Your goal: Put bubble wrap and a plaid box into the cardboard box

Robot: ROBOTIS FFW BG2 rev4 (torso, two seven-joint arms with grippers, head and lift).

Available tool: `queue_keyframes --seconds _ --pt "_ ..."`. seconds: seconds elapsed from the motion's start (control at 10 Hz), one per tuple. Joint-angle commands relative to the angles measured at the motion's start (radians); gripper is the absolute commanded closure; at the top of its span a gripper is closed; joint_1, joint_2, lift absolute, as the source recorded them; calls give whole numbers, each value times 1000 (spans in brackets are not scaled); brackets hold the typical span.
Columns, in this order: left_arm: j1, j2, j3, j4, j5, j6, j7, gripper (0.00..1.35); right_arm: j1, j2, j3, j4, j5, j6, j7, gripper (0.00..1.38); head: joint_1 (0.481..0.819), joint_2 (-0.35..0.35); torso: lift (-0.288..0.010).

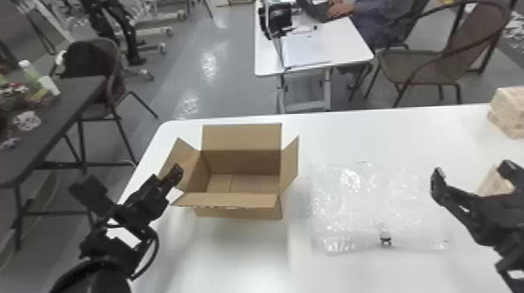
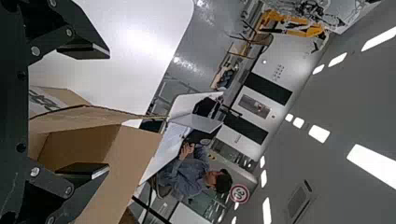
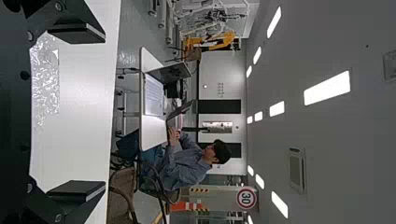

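In the head view, my left gripper [image 1: 167, 180] is beside the open cardboard box [image 1: 238, 213], at its left flap. The left wrist view has the left gripper [image 2: 95, 111] open, with part of the cardboard box [image 2: 77, 145] beyond its fingers. Clear bubble wrap [image 1: 362, 202] lies flat on the table, right of the box. Farther right is my right gripper [image 1: 473, 177], open, with a beige block-like item [image 1: 494, 183] partly hidden behind it. In the right wrist view, the right gripper [image 3: 97, 112] has its fingers wide apart and bubble wrap [image 3: 45, 84] beyond them.
Beige patterned boxes [image 1: 510, 111] are stacked at the white table's [image 1: 390, 128] far right edge; I cannot tell which item is the plaid box. A small metallic thing [image 1: 385, 238] is at the bubble wrap's near edge. A dark side table [image 1: 74, 101] stands at the left.
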Motion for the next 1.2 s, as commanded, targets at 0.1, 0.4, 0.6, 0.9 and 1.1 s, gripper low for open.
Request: queue_keyframes --seconds 0.1,0.4,0.6,0.9,1.1 --pt "-9 7 -4 13 -17 11 6 1116 -2 1 0 1 0 1 2 180 695 208 -108" --pt "-13 1 -6 7 -31 27 6 1231 -2 1 0 5 -2 2 5 180 695 207 -108" --pt "-16 1 -17 4 -20 13 -1 1231 -2 1 0 10 -5 2 5 180 695 205 -108" --pt "-11 4 -38 -42 -10 23 -23 1231 -2 1 0 8 -3 7 5 180 695 188 -108" --pt "-16 15 -53 -100 -17 27 -29 1231 -2 1 0 8 -2 9 5 180 695 177 -108"
